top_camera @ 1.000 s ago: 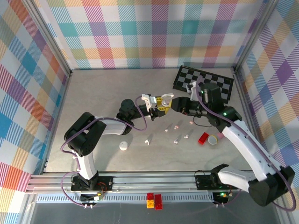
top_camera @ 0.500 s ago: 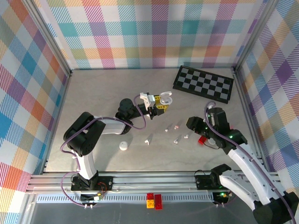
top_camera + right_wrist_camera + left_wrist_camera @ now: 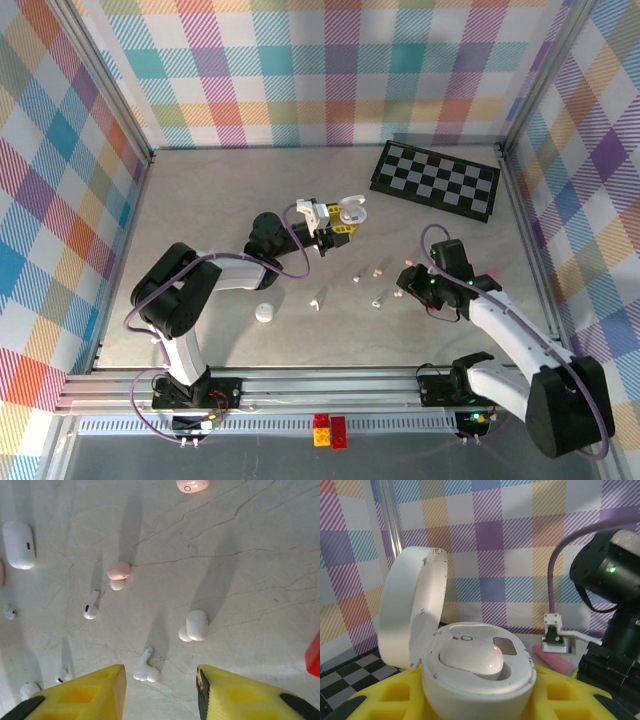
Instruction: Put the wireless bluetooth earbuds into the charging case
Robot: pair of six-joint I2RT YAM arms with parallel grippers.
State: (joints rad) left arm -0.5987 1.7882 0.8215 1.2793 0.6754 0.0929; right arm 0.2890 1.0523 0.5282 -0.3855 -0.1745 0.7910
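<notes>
White charging case point(image 3: 477, 675), lid up, being pinched in left gripper point(image 3: 337, 228). Right gripper point(image 3: 160, 680) hovering spread, near-side and right of case, this arm closer; white stemmed earbud point(image 3: 146, 669) lying on table point(image 3: 240, 580) under gap between jaws, stem running along gap.

Left tool point(image 3: 338, 228) holds charging case point(image 3: 351, 210), one earbud point(image 3: 470, 659) in it. Loose earbuds point(image 3: 378, 270) on tabletop point(image 3: 200, 220), near-right of case; right tool point(image 3: 408, 284) right of those. Checkerboard point(image 3: 435, 180) behind-right of case, second case point(image 3: 264, 313) near-left.
</notes>
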